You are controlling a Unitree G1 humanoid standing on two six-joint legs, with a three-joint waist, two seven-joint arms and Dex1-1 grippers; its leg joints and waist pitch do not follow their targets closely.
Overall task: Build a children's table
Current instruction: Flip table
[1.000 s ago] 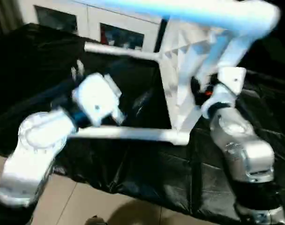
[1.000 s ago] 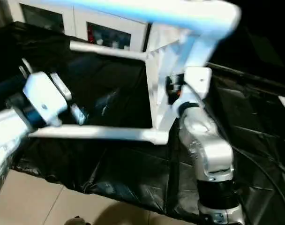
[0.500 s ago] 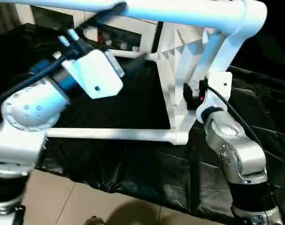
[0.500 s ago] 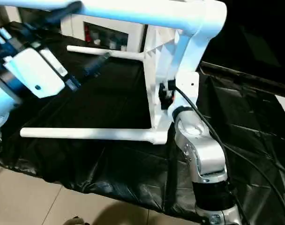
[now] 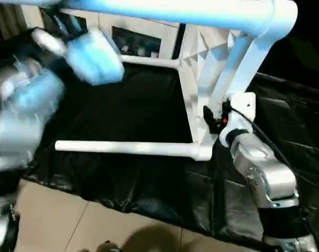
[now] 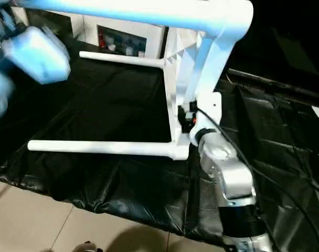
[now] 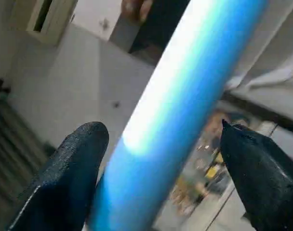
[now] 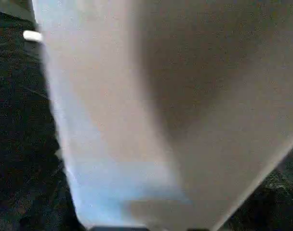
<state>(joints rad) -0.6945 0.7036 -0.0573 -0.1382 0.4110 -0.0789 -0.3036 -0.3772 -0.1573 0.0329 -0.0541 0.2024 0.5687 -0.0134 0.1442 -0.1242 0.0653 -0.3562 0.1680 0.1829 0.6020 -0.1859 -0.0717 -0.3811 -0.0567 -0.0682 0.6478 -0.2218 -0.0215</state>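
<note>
The white children's table stands on its side on the black cloth, its ribbed top (image 5: pixel 201 68) upright. One leg (image 5: pixel 175 13) runs across the top of the picture, another leg (image 5: pixel 128 148) lies along the cloth, and a third leg (image 5: pixel 149 61) sticks out at the back. My left arm (image 5: pixel 91 58) is raised at the upper left, blurred. My left gripper (image 7: pixel 161 127) is open, and the upper leg (image 7: pixel 185 96) passes between its fingers (image 7: pixel 74 168). My right gripper (image 5: pixel 211 113) is against the lower edge of the tabletop.
The black-draped work surface (image 5: pixel 128 105) ends in a front edge with tiled floor (image 5: pixel 60 220) below it. A white cabinet with glass doors (image 5: pixel 138 37) stands behind. A black cable (image 6: pixel 285 189) trails along my right forearm (image 5: pixel 264 173).
My left arm has swung up from beside the lower leg to the upper leg. My right gripper has stayed at the tabletop's edge. The table has not shifted on the cloth.
</note>
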